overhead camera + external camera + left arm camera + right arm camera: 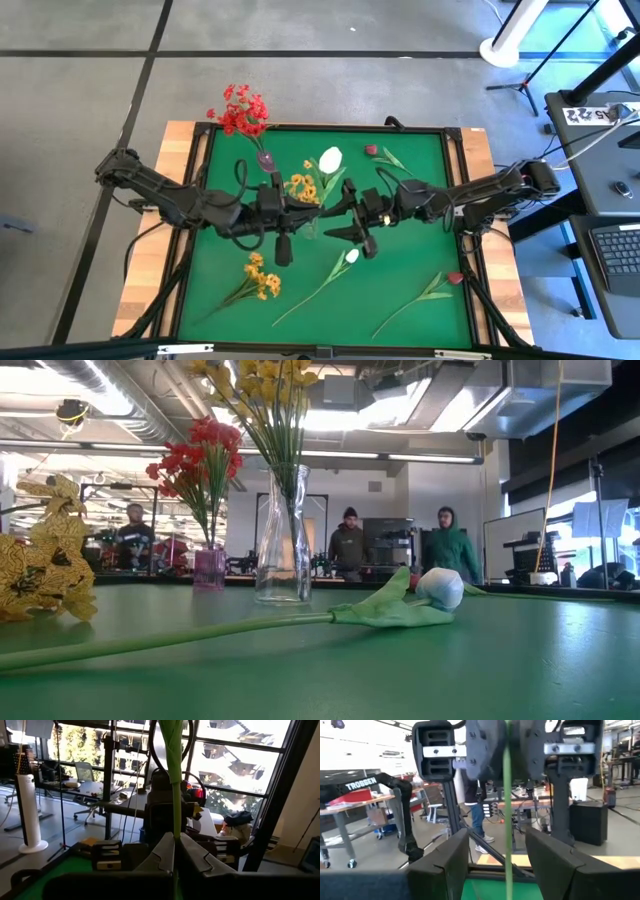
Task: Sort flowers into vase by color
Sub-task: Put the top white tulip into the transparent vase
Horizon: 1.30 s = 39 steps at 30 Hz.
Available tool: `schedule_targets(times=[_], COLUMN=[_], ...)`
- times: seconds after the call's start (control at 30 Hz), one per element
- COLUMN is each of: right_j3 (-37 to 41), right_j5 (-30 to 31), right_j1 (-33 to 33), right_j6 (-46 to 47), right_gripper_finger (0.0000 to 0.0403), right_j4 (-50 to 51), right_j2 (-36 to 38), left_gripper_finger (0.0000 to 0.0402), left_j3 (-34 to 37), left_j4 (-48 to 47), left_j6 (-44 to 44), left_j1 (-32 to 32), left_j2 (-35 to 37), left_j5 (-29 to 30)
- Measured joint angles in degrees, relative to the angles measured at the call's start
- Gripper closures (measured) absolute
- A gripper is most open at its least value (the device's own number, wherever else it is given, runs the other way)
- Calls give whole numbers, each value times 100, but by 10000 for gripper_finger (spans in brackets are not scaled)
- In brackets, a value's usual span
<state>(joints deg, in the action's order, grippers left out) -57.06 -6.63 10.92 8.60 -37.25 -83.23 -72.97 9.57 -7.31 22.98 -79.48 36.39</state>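
Clamping a thin green flower stem (pixel 175 795), the left gripper (pixel 176 862) hovers mid-table (fingers pinched tight); the right gripper (pixel 497 865) faces it, spread around that stem.

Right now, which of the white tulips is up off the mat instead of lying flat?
The white tulip near the mat's far edge: its stem is pinched in the left tool. The other white tulip lies flat nearer the front.
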Motion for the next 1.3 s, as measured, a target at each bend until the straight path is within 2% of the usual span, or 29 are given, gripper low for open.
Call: schedule_targets(times=[0.27, 0.37, 0.67, 0.8, 0.9, 1.17, 1.3], right_j3=[-170, -170, -170, -170, -170, -170, -170], right_j5=[48, 150, 171, 174, 146, 105, 120], right_j1=[-2, -2, -7, -7, -7, -7, -7], right_j6=[-3, -37, -198, -284, -289, -293, -289], right_gripper_finger=[220, 250, 378, 399, 384, 264, 233], right_j4=[-6, 0, -35, -35, -35, -31, -33], right_j2=[-181, -189, -189, -189, -189, -189, -187], left_gripper_finger=[401, 401, 401, 401, 401, 401, 401], left_j3=[2, 1, 2, 2, 2, 2, 2], left_j4=[-118, -122, -137, -136, -137, -143, -145], left_j6=[-11, -150, -155, -155, -155, -153, -153], left_j1=[0, 1, 1, 0, 2, 0, 0], left_j2=[0, 0, 0, 0, 0, 0, 0], left_j5=[73, 73, 73, 73, 73, 78, 78])
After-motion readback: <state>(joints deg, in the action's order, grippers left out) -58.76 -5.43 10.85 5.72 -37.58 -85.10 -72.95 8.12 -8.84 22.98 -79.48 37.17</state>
